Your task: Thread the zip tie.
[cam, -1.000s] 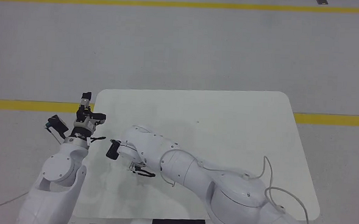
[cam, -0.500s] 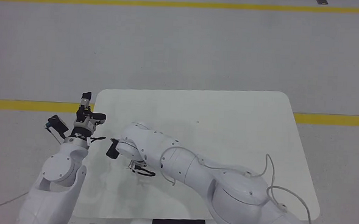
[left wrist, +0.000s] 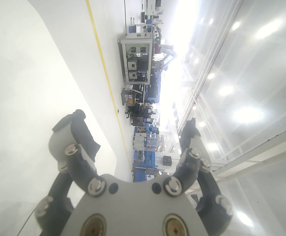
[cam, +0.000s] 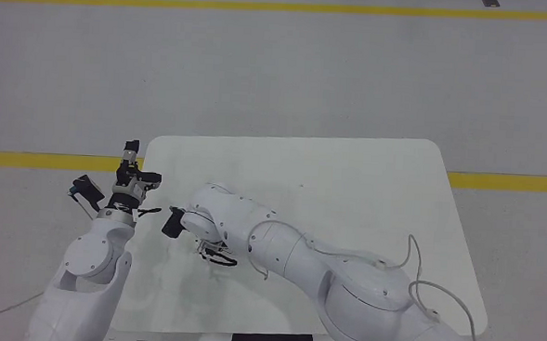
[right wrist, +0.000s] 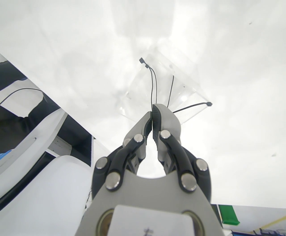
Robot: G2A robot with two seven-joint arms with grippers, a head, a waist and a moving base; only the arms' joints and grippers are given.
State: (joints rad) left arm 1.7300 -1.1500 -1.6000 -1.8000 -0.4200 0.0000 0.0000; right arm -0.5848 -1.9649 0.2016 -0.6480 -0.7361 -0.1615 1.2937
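Note:
Several thin black zip ties [right wrist: 170, 89] lie in a shallow clear tray [right wrist: 190, 73] on the white table [cam: 365, 194]. My right gripper [right wrist: 152, 110] is down at the tray's near side, shut on the strap of one zip tie [right wrist: 151, 87], whose head points away from the fingers. From above, this gripper [cam: 211, 254] sits low over the table's left part. My left gripper [left wrist: 134, 131] is open and holds nothing. It stands off the table's left edge [cam: 136, 168], pointing out into the room.
The table's middle and right side are bare white surface [cam: 391, 232]. A yellow floor line [cam: 32, 160] runs past the table on both sides. Racks and equipment [left wrist: 136, 62] stand far off in the room.
My right gripper has stayed about where it was, low over the tray. The left arm has not moved.

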